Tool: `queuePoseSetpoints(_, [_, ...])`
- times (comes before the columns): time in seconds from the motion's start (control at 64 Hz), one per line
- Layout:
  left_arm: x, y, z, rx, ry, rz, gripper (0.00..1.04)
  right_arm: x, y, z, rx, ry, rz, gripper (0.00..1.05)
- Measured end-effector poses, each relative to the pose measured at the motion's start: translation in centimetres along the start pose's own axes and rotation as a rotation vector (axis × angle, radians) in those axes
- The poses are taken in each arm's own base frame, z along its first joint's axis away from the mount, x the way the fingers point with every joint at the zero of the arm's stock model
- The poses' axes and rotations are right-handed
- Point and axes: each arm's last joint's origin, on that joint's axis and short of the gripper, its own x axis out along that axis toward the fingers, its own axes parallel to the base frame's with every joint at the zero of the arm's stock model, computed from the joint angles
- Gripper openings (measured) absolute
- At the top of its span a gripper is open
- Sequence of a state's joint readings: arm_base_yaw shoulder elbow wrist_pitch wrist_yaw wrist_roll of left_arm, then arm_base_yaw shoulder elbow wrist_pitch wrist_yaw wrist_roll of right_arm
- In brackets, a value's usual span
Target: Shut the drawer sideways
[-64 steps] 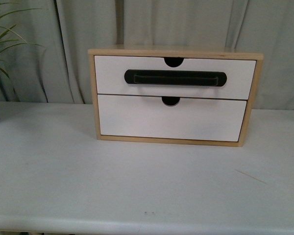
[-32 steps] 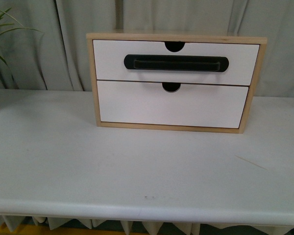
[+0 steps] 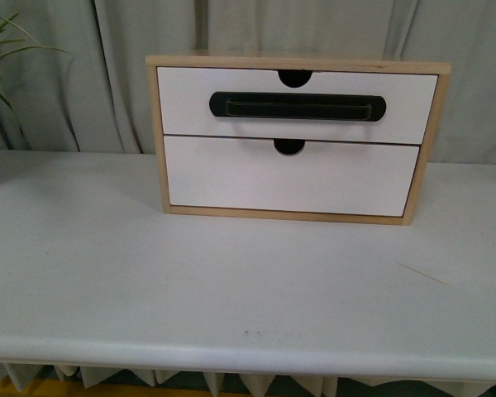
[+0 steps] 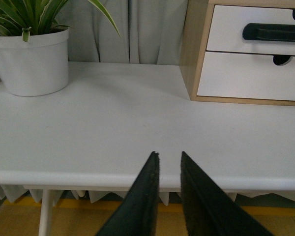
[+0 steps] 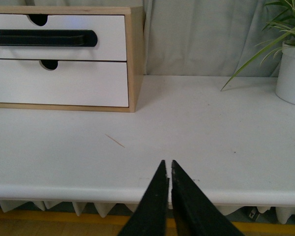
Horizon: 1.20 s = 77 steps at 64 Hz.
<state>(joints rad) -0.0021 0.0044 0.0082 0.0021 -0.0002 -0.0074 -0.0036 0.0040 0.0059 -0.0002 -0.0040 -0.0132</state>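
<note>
A small wooden cabinet (image 3: 298,64) stands on the white table (image 3: 231,281) toward the back. Its upper drawer (image 3: 182,107) has a white front, a long black oval handle (image 3: 298,107) and a half-round notch in its top edge. It sits about flush with the plain lower drawer front (image 3: 231,178). The drawer also shows in the left wrist view (image 4: 226,34) and in the right wrist view (image 5: 110,37). Neither arm shows in the front view. My left gripper (image 4: 168,156) is slightly open and empty at the table's front edge. My right gripper (image 5: 167,164) is shut and empty there too.
A potted plant in a white pot (image 4: 32,61) stands at the table's left, and another white pot (image 5: 291,73) at its right. A thin stick (image 3: 423,275) lies on the table in front of the cabinet's right side. Grey curtains hang behind.
Between one second and half a second ago the front view dropped, so the cabinet sits higher in the picture and the table's front edge shows. Since then nothing has moved.
</note>
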Motion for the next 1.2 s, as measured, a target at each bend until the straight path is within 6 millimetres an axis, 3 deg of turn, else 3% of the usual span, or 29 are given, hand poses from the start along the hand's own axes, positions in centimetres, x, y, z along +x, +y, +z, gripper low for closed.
queuePoseSetpoints(0.359, [0.0, 0.0, -0.01, 0.0, 0.001, 0.0, 0.98, 0.0, 0.0, 0.0, 0.0, 0.0, 0.0, 0.91])
queuePoseSetpoints(0.391, [0.0, 0.0, -0.01, 0.001, 0.001, 0.0, 1.0, 0.0, 0.0, 0.0, 0.001, 0.0, 0.0, 0.98])
queuePoseSetpoints(1.203, [0.0, 0.0, -0.01, 0.001, 0.001, 0.0, 0.99, 0.0, 0.0, 0.0, 0.002, 0.0, 0.0, 0.96])
